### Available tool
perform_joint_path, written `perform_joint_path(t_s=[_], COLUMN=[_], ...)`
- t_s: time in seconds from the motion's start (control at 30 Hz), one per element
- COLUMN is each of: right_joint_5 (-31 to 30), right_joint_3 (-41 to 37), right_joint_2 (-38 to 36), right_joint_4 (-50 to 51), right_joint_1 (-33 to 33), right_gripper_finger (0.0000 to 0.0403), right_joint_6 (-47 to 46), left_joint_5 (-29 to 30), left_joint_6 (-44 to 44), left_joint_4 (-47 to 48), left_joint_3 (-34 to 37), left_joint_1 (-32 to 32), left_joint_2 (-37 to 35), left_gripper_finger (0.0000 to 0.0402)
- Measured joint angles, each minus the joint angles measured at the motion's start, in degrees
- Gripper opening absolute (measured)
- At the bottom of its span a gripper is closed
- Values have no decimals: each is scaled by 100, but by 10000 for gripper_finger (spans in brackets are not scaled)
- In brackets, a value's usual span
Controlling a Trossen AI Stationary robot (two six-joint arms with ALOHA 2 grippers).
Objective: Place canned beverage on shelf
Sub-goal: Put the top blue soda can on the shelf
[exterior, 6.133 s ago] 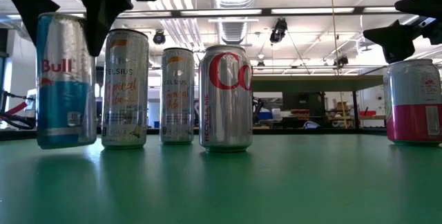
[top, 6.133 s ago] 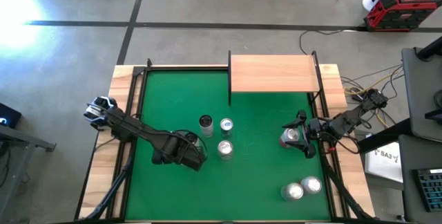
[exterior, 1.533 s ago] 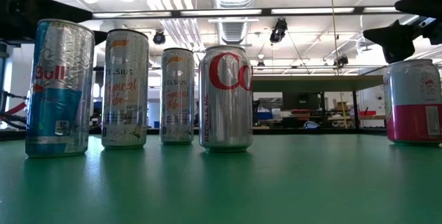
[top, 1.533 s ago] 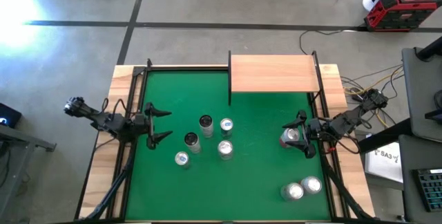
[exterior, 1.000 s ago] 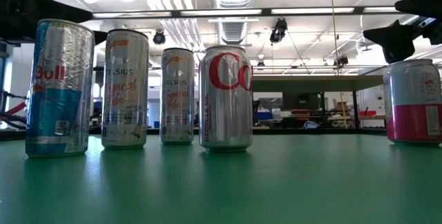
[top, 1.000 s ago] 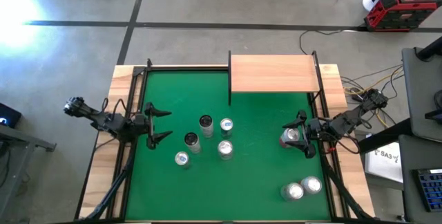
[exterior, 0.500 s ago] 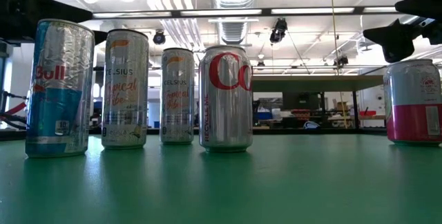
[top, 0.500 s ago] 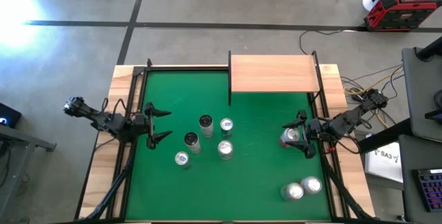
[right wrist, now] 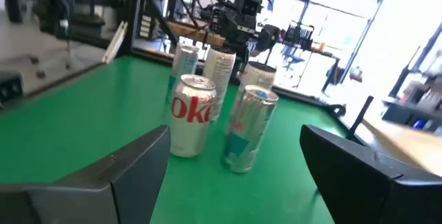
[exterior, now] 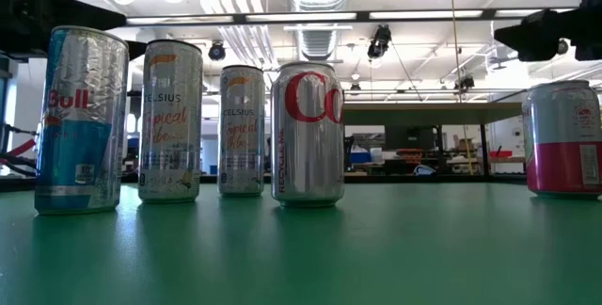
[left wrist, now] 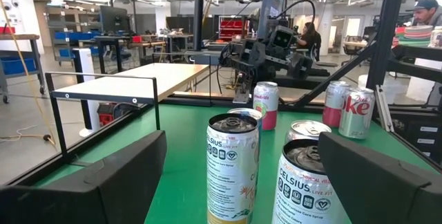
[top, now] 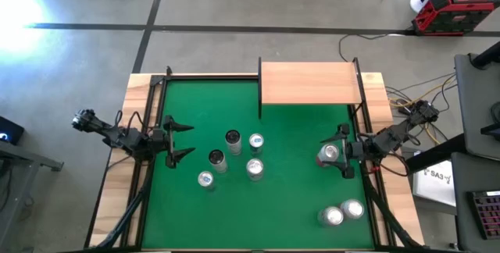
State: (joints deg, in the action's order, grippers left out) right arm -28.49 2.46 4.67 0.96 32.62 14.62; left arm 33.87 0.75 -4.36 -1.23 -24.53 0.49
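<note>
I am hanging the right gripper (top: 341,153) over the pink can (top: 329,154) near the table's (top: 289,198) right edge. Its jaws are standing wide, one on each side of the can as seen from above. The low view shows them above the can's top, so nothing is being held and the can is resting upright on the felt. I am holding the fingers nearly level, not pointing straight down at the can.

This can is standing apart from the others and on the same side as the shelf (top: 311,83), which is sitting at the far edge with nothing on it. That, I judge, is making it the easy pick.

I am parking the left gripper (top: 186,140) at the left edge, jaws wide and holding nothing, facing the group of cans (top: 255,167) in the middle. It is waiting well clear, leaving the right arm room to work.
</note>
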Motion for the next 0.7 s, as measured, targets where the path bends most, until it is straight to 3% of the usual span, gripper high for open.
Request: perform_joint_path(t_s=[0.1, 0.37, 0.53, 0.7], right_joint_5=[2, -5, -864, -1282], right_joint_3=[-13, -18, -7, 343], right_joint_2=[0, -4, -2, 257], right_joint_4=[-107, -502, -1415, -883], right_joint_1=[0, -2, -4, -6], right_gripper_finger=[315, 315, 315, 315], right_joint_6=[-212, -1983, -2485, -2889], left_joint_5=[2, 2, 2, 2], left_joint_6=[-1, 0, 0, -1], left_joint_4=[2, 9, 24, 24], left_joint_3=[0, -2, -2, -2], left_joint_1=[0, 0, 0, 0], left_joint_2=[0, 0, 1, 4], left_gripper_finger=[361, 361, 361, 361])
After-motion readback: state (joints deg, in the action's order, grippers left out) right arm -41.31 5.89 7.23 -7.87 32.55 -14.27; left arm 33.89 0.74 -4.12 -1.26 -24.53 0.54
